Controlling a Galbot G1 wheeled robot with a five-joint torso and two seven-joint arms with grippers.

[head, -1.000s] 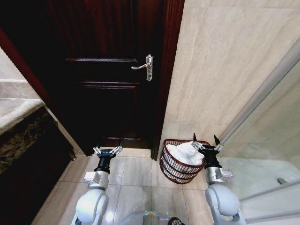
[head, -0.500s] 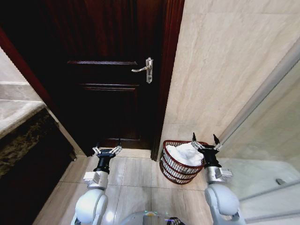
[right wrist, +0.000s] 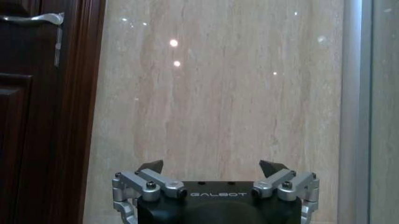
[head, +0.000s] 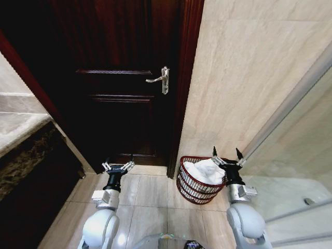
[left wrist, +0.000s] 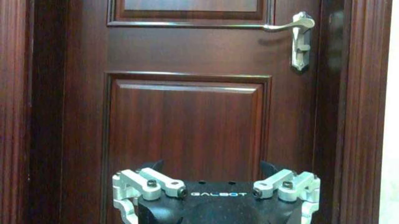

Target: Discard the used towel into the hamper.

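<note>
The hamper stands on the floor by the door, partly hidden behind the right gripper. A white towel lies inside. Both the right and left gripper are spread apart, holding nothing.

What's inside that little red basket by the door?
A crumpled white towel fills the hamper, heaped to its rim. Anything lying beneath the towel is covered.

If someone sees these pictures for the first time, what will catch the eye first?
Probably the white towel heaped in the reddish-brown hamper, on the tiled floor at the foot of the beige wall. Next, the tall dark wooden door with its silver handle. The right gripper hangs open beside the hamper, and the left gripper is open before the door.
</note>
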